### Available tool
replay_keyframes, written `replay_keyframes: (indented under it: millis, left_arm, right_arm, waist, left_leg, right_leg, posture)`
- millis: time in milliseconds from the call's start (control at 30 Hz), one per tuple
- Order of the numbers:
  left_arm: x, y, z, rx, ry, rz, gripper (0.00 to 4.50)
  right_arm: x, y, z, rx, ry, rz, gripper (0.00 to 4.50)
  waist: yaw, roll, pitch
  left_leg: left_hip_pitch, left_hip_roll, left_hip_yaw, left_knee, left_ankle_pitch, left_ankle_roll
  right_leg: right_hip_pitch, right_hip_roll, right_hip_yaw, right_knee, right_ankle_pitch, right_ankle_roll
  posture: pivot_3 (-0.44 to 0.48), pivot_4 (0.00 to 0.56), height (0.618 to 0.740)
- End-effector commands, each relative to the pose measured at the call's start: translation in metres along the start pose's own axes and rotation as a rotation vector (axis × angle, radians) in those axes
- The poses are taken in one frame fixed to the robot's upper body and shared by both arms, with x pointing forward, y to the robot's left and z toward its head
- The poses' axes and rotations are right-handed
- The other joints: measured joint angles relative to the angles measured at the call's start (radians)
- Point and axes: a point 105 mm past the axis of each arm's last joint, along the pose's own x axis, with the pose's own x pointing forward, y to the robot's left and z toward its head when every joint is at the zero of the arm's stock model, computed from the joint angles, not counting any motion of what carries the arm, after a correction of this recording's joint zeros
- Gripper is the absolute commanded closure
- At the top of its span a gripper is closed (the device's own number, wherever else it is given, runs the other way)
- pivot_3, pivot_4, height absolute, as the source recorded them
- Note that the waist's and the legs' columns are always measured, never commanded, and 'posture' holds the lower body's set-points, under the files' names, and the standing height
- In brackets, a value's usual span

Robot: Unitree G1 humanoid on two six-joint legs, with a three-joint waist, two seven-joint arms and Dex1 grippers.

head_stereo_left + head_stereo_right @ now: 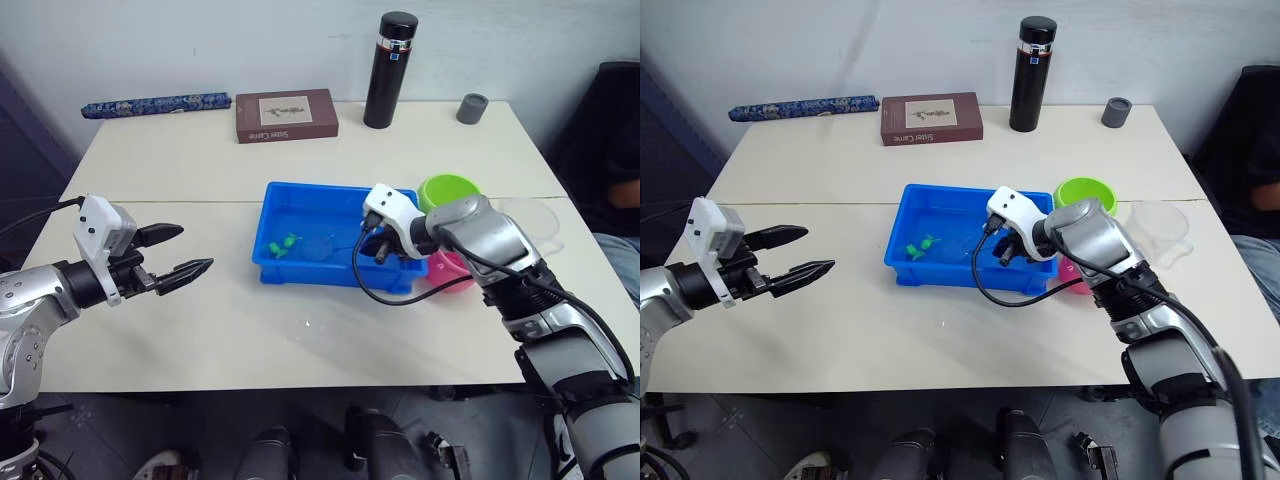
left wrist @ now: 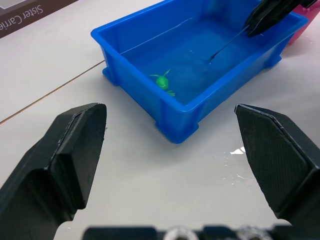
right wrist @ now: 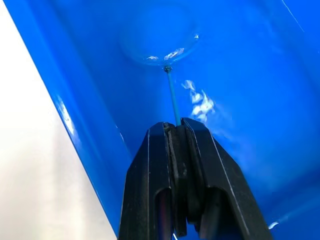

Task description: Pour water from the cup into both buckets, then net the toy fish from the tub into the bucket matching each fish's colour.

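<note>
The right gripper [image 3: 176, 131] is clamped on the thin handle of the net [image 3: 159, 35], its two black fingers pressed together around the shaft. The grip sits at the far end of the handle from the hoop, which lets the hoop reach into the water while the gripper stays near the tub's right wall. The hoop lies submerged near the middle of the blue tub [image 1: 283, 195], a little right of the green toy fish [image 1: 282, 245] grouped at the tub's front-left corner; this position suits a sweep toward them. No pink fish can be made out in the tub. The lime green bucket [image 1: 448, 188] stands just beside the tub's right rear corner, and the pink bucket [image 1: 448, 268] stands just beside its right front corner, partly hidden behind the right arm; both are near enough for a short transfer from the net. The clear measuring jug [image 1: 1160, 226] sits right of the buckets, out of the working path. The left gripper [image 1: 172, 254] hovers over bare table [image 1: 200, 340] left of the tub with its fingers spread wide, holding nothing, clear of the netting. Judged from this layout, the netting stage is in hand, with green fish pending.
</note>
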Motion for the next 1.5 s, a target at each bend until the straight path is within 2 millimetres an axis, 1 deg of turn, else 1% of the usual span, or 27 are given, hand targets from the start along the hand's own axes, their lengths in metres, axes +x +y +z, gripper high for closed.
replay_keyframes:
  millis: [33,267,433,600,700,867,1000,1267,1367,1467,1500]
  left_arm:
    - [-0.009,0.001,0.013,0.042,-0.021,0.019,0.07]
    - [-0.012,0.000,0.013,0.044,-0.016,0.025,0.07]
    - [-0.015,0.000,0.013,0.044,-0.012,0.032,0.07]
    - [-0.015,0.000,0.013,0.044,-0.010,0.033,0.07]
    - [-0.013,0.000,0.013,0.043,-0.011,0.030,0.07]
    - [-0.008,0.000,0.013,0.043,-0.018,0.014,0.07]
    - [-0.003,0.001,0.015,0.051,-0.024,-0.007,0.07]
    - [0.007,0.003,0.018,0.060,-0.038,-0.045,0.07]
    - [0.015,0.001,0.021,0.067,-0.052,-0.082,0.07]
    - [0.026,-0.003,0.024,0.076,-0.068,-0.128,0.07]
    - [0.029,-0.003,0.025,0.077,-0.072,-0.138,0.07]
  right_arm:
    - [-0.002,-0.002,0.013,-0.017,-0.039,-0.027,4.50]
    - [0.005,0.001,0.020,-0.007,-0.066,-0.020,4.50]
    - [0.009,0.002,0.030,-0.001,-0.102,-0.021,4.50]
    - [0.009,0.003,0.041,0.016,-0.153,-0.018,4.50]
    - [0.005,0.003,0.047,0.029,-0.177,-0.019,4.50]
    - [-0.012,0.003,0.056,0.063,-0.227,0.000,4.50]
    - [-0.027,0.004,0.051,0.075,-0.236,0.001,4.50]
    - [-0.045,0.002,0.038,0.086,-0.236,-0.026,4.50]
    - [-0.062,-0.003,0.035,0.091,-0.266,-0.048,4.50]
    - [-0.087,-0.013,0.022,0.082,-0.280,-0.094,4.50]
    - [-0.093,-0.015,0.019,0.075,-0.283,-0.106,4.50]
  waist:
    - [-0.002,0.000,0.000]
    - [-0.003,0.000,0.000]
    - [-0.003,0.000,0.000]
    - [-0.003,0.000,0.000]
    - [-0.003,0.000,0.000]
    - [-0.002,0.000,0.000]
    - [-0.001,0.000,0.000]
    - [-0.003,0.000,0.000]
    - [-0.001,0.000,0.000]
    - [0.007,0.000,0.000]
    - [0.011,0.000,0.000]
  left_leg:
    - [0.000,0.000,0.000,0.000,0.000,0.000]
    - [0.000,0.000,0.000,-0.001,0.000,0.000]
    - [0.000,0.000,0.000,-0.001,0.000,0.000]
    - [0.000,0.000,0.000,-0.001,0.000,0.000]
    - [0.000,0.000,0.000,-0.001,0.000,0.000]
    - [0.000,0.000,0.000,-0.001,0.000,0.000]
    - [0.000,0.000,0.000,-0.001,0.000,0.000]
    - [0.000,0.000,0.000,-0.001,0.000,0.000]
    - [0.000,0.000,0.000,-0.001,0.000,0.000]
    - [-0.001,0.000,-0.001,-0.001,0.000,0.000]
    - [-0.001,0.000,-0.001,-0.001,0.000,0.000]
  right_leg:
    - [0.000,0.000,0.000,0.000,0.000,0.000]
    - [0.000,0.000,0.000,0.000,0.000,0.000]
    - [0.000,0.000,0.000,0.000,0.000,0.000]
    - [0.000,0.000,0.000,0.000,0.000,0.000]
    - [0.000,0.000,0.000,0.000,0.000,0.000]
    - [0.000,0.000,0.000,0.000,0.000,0.000]
    - [0.000,0.000,0.000,0.000,0.000,0.000]
    - [0.000,0.000,0.000,0.000,0.000,0.000]
    - [0.000,0.000,0.000,-0.001,0.000,0.000]
    - [0.000,0.000,-0.001,-0.001,0.000,0.000]
    - [0.000,0.000,-0.001,-0.001,0.000,0.000]
  posture:
    - [0.000,0.150,0.740]
    - [0.000,0.150,0.740]
    - [0.000,0.150,0.740]
    - [0.000,0.150,0.740]
    - [0.000,0.150,0.740]
    - [0.000,0.150,0.740]
    - [0.000,0.150,0.740]
    - [0.000,0.150,0.740]
    - [0.000,0.150,0.740]
    - [0.000,0.150,0.740]
    - [0.000,0.150,0.740]
